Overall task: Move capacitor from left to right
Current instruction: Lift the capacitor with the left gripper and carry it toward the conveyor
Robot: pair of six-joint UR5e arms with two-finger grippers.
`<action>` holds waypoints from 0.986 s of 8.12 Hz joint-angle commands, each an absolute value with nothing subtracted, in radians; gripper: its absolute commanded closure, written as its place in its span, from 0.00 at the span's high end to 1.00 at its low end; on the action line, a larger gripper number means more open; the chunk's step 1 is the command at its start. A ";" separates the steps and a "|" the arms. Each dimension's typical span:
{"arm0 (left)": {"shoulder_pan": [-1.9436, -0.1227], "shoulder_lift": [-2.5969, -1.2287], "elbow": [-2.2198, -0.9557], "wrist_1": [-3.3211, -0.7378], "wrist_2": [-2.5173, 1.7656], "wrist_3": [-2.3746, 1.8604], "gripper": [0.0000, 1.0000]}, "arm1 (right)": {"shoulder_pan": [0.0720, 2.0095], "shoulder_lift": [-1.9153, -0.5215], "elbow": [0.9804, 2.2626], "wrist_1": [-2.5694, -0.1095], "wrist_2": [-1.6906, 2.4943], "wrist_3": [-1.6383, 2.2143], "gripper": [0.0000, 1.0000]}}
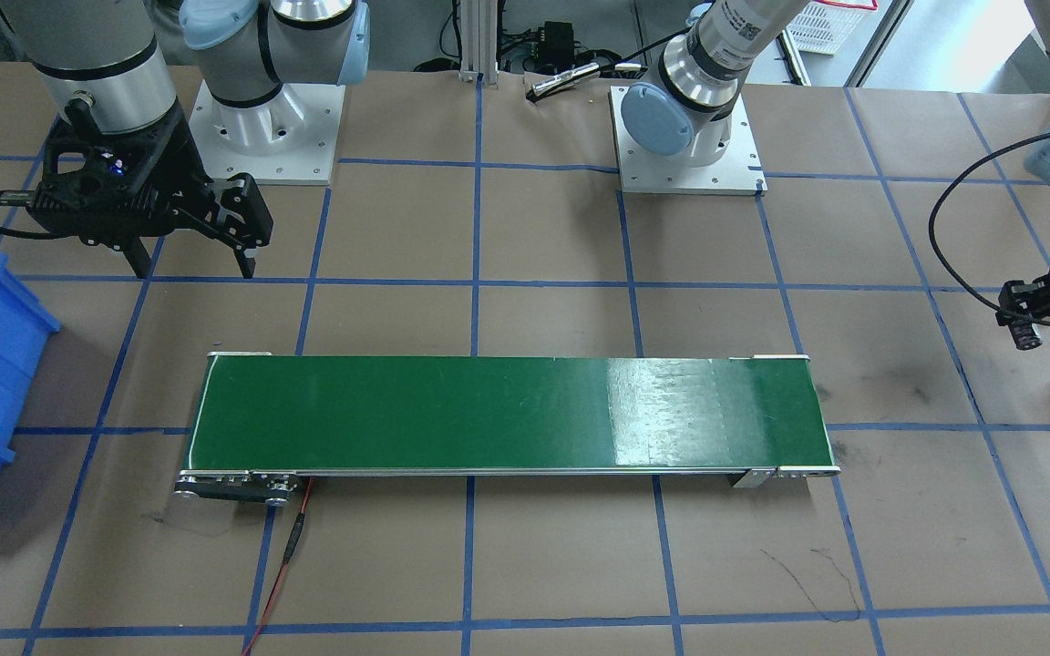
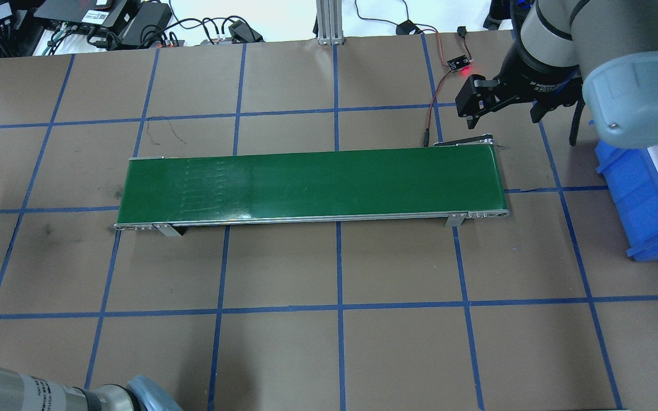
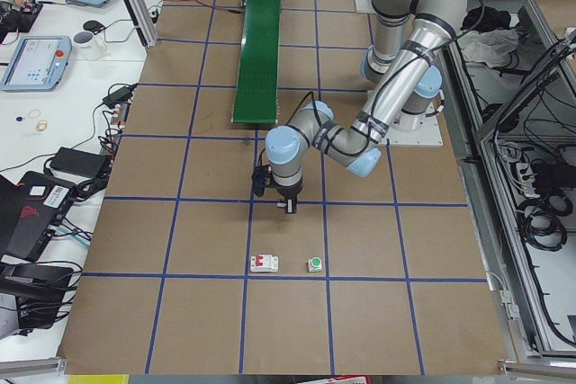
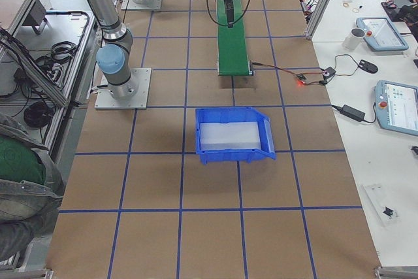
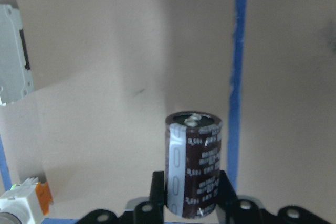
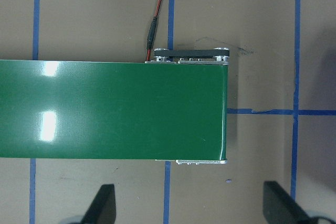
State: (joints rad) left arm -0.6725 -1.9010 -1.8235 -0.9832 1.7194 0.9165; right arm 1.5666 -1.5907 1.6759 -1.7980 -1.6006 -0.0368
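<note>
Left gripper point(image 5: 190, 184) is clamped on the capacitor point(image 5: 195, 156), its 2 fingers pinching the lower sleeve, with the silvery end pointing away from the palm. The part sits in that grip over the brown table point(image 3: 216, 249), beyond the left end of the green conveyor belt point(image 3: 256, 51); it is lifted clear. The pick looks made. Next, it should be carried to the belt's near end and set down upright without toppling. Over the far end, the right gripper point(image 6: 192, 203) hangs spread wide.
</note>
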 commanded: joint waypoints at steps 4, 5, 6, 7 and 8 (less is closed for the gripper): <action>-1.018 -1.746 -1.819 -1.294 1.723 0.489 0.00 | 1.566 -1.591 1.675 -1.798 -1.603 -0.040 1.00; -1.088 -1.721 -1.819 -1.343 1.712 0.400 0.00 | 1.566 -1.591 1.674 -1.798 -1.603 -0.049 1.00; -1.153 -1.710 -1.819 -1.356 1.709 0.344 0.00 | 1.566 -1.591 1.675 -1.798 -1.609 -0.051 1.00; -1.195 -1.713 -1.819 -1.356 1.709 0.289 0.00 | 1.566 -1.591 1.675 -1.798 -1.609 -0.051 1.00; -1.227 -1.720 -1.819 -1.356 1.682 0.237 0.00 | 1.566 -1.591 1.675 -1.798 -1.608 -0.051 1.00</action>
